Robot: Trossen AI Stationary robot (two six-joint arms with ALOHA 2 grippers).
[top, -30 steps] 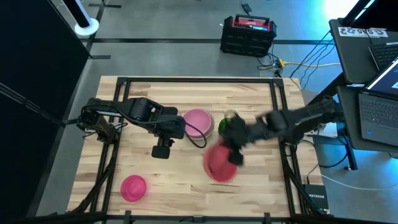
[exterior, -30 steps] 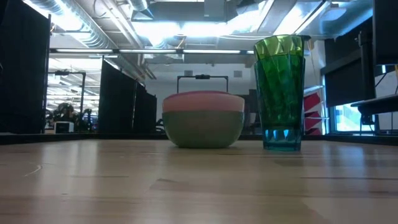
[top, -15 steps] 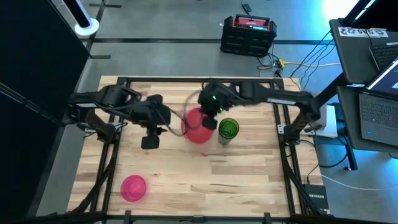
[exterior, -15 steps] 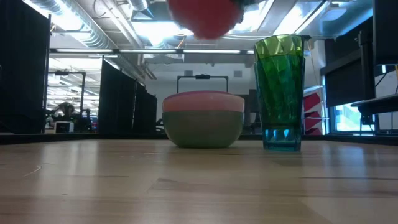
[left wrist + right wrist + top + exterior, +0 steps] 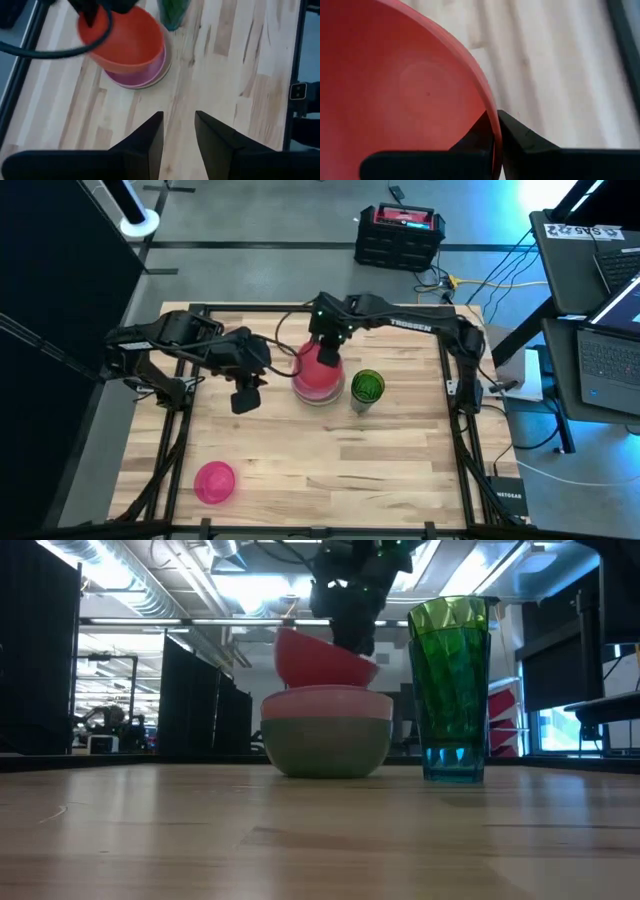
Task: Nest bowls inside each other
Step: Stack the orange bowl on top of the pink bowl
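Observation:
A red bowl (image 5: pixel 320 660) hangs tilted just over a stack: a pink bowl (image 5: pixel 327 700) sitting inside a mint-green bowl (image 5: pixel 327 745) at the table's far middle. My right gripper (image 5: pixel 496 131) is shut on the red bowl's rim; in the high view it (image 5: pixel 328 348) stands over the stack's far side. Left of the stack my left gripper (image 5: pixel 178 132) is open, with bare table between its fingers. Another pink bowl (image 5: pixel 214 481) rests on its base near the front left corner. My right gripper pinches the red bowl's rim (image 5: pixel 489 112) on the bowl's far right side, one finger inside the bowl and one (image 5: pixel 520 142) outside. The fingers slant down from the far right. The bowl hangs tilted over the pink bowl; whether they touch I cannot tell.
A tall green glass tumbler (image 5: pixel 366 389) stands upright just right of the stack. Black frame rails (image 5: pixel 455 380) run along the table's sides. Bare wood lies across the table's near half.
My right gripper has carried the red bowl from the table's middle right toward the far edge and the left, then down onto the stack, where it now hangs tilted. My left gripper has barely moved.

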